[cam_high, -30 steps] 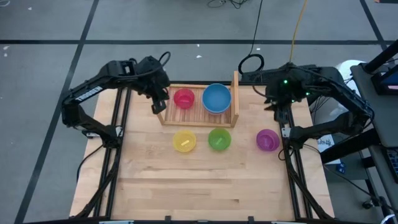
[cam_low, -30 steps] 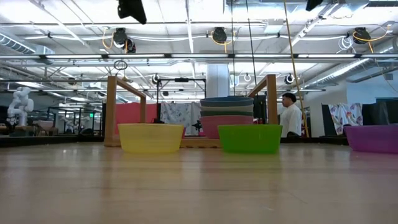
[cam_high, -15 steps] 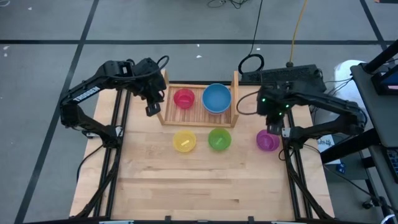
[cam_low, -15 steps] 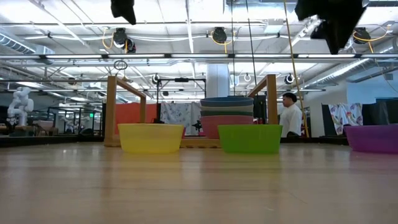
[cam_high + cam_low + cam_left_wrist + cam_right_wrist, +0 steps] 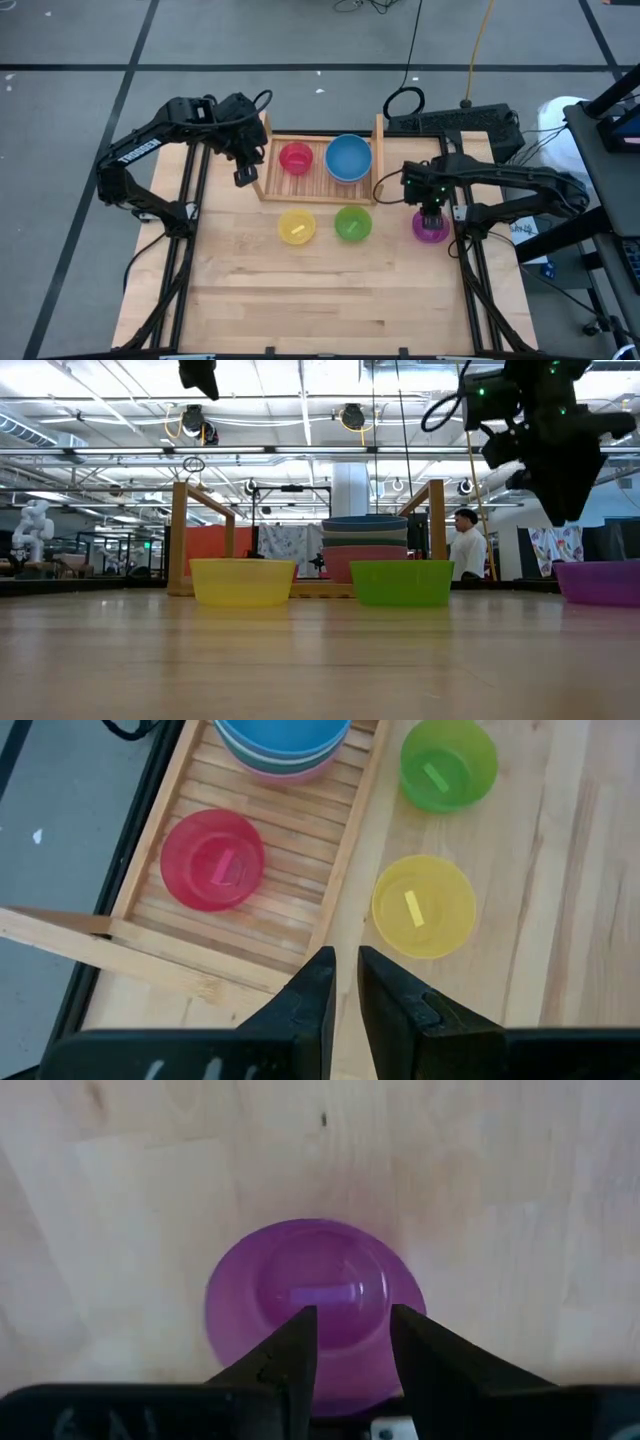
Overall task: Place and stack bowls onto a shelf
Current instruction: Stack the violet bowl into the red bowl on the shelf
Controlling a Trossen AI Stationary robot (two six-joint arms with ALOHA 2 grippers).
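Plywood table (image 5: 320,290) on grey floor; person (image 5: 466,546) stands in room behind. Shelf (image 5: 318,188) at far edge holds red bowl (image 5: 296,158) and stack topped by blue bowl (image 5: 348,157). Yellow bowl (image 5: 296,227), green bowl (image 5: 352,223), purple bowl (image 5: 430,227) sit in front. Left gripper (image 5: 243,176) by shelf's left board, fingers slightly parted, empty. Right gripper (image 5: 430,212), spread, has moved over purple bowl.

purple bowl (image 5: 604,582) cut by frame edge, stacked bowls (image 5: 348,158) beneath blue visible

Three bowls (image 5: 351,223) lie before the shelf (image 5: 318,189).
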